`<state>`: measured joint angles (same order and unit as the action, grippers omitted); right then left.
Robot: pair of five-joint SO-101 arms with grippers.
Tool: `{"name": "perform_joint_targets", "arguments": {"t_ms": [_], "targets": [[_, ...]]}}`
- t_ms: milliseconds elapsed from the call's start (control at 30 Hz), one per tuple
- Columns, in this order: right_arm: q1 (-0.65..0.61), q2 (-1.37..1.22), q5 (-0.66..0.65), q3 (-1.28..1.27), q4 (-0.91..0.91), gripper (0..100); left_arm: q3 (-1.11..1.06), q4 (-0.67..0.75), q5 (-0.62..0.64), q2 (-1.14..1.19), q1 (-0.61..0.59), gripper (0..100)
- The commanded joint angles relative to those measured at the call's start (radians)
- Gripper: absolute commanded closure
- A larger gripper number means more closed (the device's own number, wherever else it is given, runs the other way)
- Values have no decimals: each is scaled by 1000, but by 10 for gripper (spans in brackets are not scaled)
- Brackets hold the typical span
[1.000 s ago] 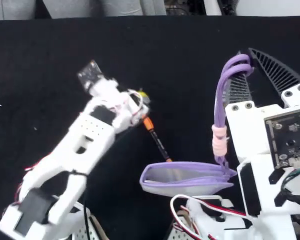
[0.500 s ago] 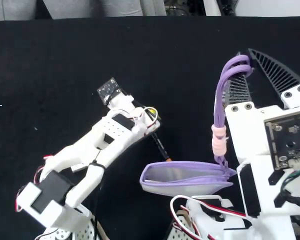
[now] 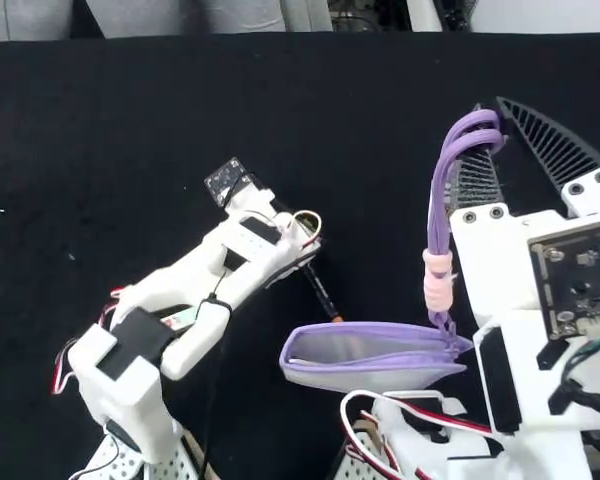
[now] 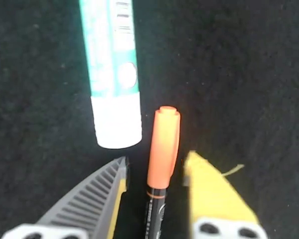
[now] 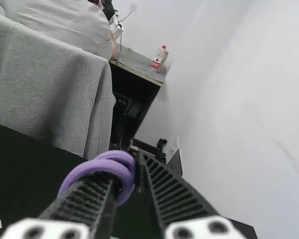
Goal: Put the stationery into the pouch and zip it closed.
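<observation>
An orange-capped black pen lies on the black table, with my left gripper open and one finger on each side of its cap. Beside the pen lies a white and green glue stick, outside the fingers. From above, the pen pokes out from under the left arm towards the open purple pouch. My right gripper is shut on the pouch's purple strap and holds it up; the strap loop sits pinched between its fingers.
The black table stretches wide to the left and back. The right arm's white body stands over the pouch's right end. Grey cloth and a dark cabinet lie beyond the table.
My left arm has swung right and lowered its gripper over the pen's capped end. The right arm, strap and pouch have stayed put.
</observation>
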<state>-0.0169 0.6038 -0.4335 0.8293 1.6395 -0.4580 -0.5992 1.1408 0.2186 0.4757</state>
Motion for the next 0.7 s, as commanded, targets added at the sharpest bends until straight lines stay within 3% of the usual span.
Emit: {"name": "perform_joint_targets", "arguments": {"t_ms": [0,33,333,533,667], "targets": [[15,7,-8,-5,-3,986,88,12,8,52,-5,939],[15,7,-8,-5,-3,986,93,15,6,61,-7,974],[15,7,-8,-1,-2,986,108,12,5,61,-7,971],[15,7,-8,-1,-2,986,84,12,-5,-117,-13,971],[15,7,-8,-1,-2,986,84,20,-97,-284,-76,971]]}}
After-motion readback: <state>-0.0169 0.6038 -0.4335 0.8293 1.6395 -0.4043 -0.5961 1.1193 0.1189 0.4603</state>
